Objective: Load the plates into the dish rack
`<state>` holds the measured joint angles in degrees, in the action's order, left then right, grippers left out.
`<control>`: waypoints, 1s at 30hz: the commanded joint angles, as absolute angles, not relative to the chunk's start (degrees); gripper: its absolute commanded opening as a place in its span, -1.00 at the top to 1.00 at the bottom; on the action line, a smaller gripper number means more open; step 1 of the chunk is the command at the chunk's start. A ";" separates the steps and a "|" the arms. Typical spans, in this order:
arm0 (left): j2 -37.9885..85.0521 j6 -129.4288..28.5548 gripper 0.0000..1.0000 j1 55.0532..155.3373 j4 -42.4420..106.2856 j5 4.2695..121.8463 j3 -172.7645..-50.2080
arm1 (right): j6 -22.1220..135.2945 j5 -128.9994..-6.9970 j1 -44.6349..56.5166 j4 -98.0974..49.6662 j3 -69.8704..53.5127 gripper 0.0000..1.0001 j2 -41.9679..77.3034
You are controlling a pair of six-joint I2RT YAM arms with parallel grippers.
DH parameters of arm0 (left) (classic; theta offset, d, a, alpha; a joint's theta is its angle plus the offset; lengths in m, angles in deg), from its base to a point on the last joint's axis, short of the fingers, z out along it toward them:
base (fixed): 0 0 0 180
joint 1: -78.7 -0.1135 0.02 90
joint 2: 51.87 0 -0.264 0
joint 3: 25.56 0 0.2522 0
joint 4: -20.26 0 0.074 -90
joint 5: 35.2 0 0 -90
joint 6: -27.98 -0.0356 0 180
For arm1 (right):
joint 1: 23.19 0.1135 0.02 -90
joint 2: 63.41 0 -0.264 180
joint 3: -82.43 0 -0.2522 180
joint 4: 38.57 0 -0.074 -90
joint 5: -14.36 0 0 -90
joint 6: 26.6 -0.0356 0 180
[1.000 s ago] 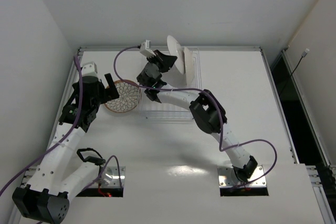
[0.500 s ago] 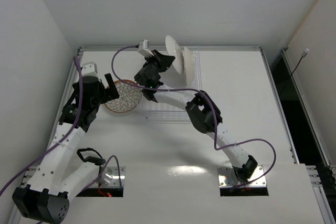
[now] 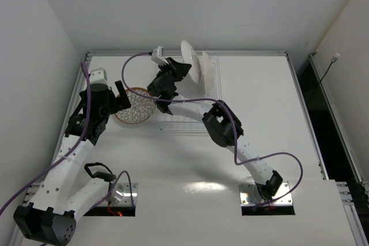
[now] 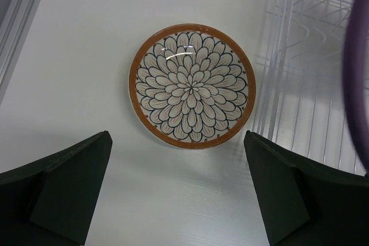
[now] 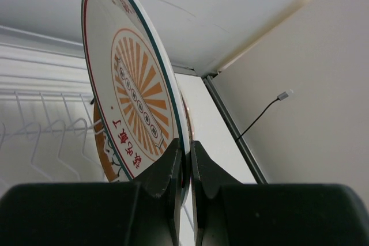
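Left gripper (image 4: 177, 137): your near tool hangs with its jaws wide apart and nothing between them, tilted down towards the table (image 4: 69, 56).
Petal plate (image 4: 192, 86): it lies flat, face up, on the table just beside the rack's left edge, below and ahead of those open jaws and not touched by them.
Dish rack (image 3: 190, 122): the white wire basket sits mid-table, beyond the petal plate and to its right; its near slots look unfilled.
Right gripper (image 5: 185, 151): your far tool is clamped tight on the lower rim of a plate, 1 finger on each face.
Sunburst plate (image 5: 135, 96): held on edge, leaning a little, above the rack's far end; you cannot tell from these views whether its rim has reached the wires.
Racked plate (image 3: 209, 73): 1 plate already stands on edge at the far end, just beside the held one.
Step in hand: by the look of it you are seating plate 2 of 3, so the task is roughly halfway.
Next move: line the rim up with a free slot next to the racked plate, lower it between the prongs, and part the fingers only once the wires carry it. The flat petal plate will then need an edge grip.
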<state>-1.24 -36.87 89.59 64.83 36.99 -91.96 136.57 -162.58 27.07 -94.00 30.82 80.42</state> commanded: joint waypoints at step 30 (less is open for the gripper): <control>-1.34 -36.35 -1.00 89.68 64.17 37.31 -92.75 | 138.72 -179.97 28.32 -112.70 22.01 0.58 81.69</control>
<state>-1.22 -36.87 89.59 65.31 36.97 -91.96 137.51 -162.36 27.95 -98.98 21.42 81.05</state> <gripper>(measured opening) 1.000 0.193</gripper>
